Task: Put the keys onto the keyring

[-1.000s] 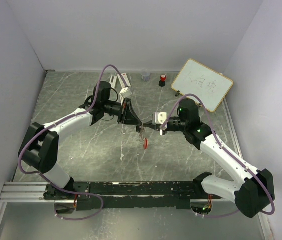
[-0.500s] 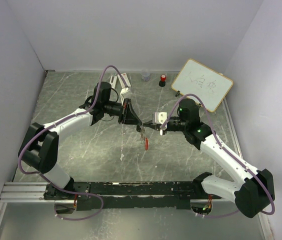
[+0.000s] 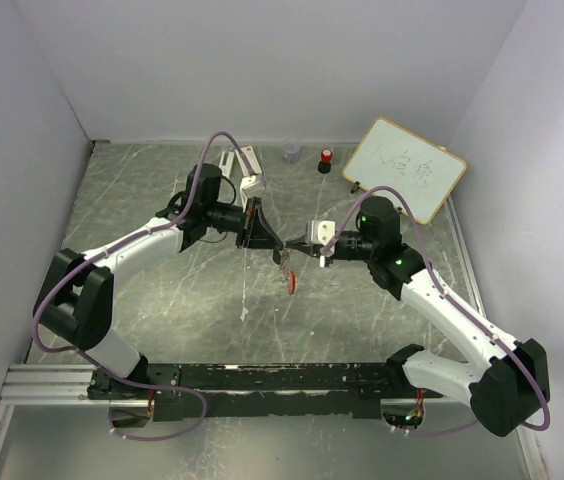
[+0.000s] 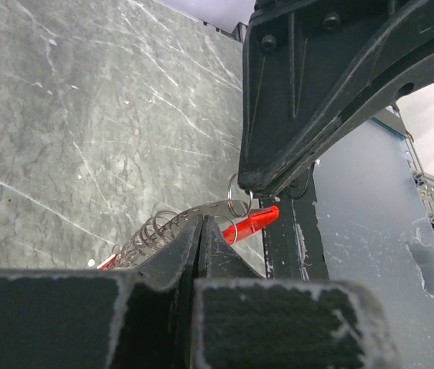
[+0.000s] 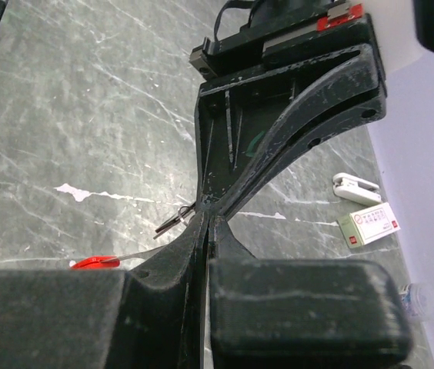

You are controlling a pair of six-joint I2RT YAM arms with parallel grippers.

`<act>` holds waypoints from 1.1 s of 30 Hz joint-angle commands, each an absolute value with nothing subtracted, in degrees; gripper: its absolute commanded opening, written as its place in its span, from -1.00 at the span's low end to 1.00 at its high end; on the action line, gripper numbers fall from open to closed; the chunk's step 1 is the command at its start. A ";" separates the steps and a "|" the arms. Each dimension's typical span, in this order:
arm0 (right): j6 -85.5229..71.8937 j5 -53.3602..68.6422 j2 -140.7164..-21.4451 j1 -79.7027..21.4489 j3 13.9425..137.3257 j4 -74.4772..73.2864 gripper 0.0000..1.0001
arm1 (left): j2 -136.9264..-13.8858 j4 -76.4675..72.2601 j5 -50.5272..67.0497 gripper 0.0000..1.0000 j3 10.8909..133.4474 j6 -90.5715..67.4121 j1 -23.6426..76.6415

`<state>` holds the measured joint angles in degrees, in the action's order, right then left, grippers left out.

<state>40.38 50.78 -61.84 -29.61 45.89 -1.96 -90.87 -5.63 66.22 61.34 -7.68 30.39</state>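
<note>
Keyring [image 4: 155, 233] is held above worktop [image 3: 162, 300], key pinched by left gripper [image 4: 200, 227] jaws; right gripper [image 4: 257, 183] jaws are pressed together at keyring's loop; if tugged apart, it could be dropped.

2 white-and-black arms [image 3: 132, 243], each trailing a mauve cable [image 3: 224, 132]; green lights [image 3: 362, 222] glow on the right arm.

Robot lab test cell, not a home or shop: plain white panel walls [image 3: 262, 70] box in a grey-green marble-look tabletop [image 3: 152, 190], two white-and-black robot arms [image 3: 132, 245] bolted to a black slotted mounting rail [image 3: 282, 378] at 6 o'clock, looped purple cables [image 3: 224, 133], wood-framed handwritten whiteboard [image 3: 405, 168] propped at 2 o'clock
</note>
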 commanded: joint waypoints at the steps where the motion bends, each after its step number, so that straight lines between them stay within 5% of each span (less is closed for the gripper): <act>1: 38.95 49.84 -60.02 -29.73 46.58 2.48 -1.00 | -89.82 -3.65 65.23 -0.87 62.52 -5.65 30.85; 33: 42.03 52.90 -60.31 -28.62 44.73 3.48 -1.00 | -79.65 -15.08 54.08 -0.86 54.33 -10.81 30.84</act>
<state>40.23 51.13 -61.10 -29.04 45.30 0.82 -81.54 -11.60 54.39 55.68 -9.47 30.48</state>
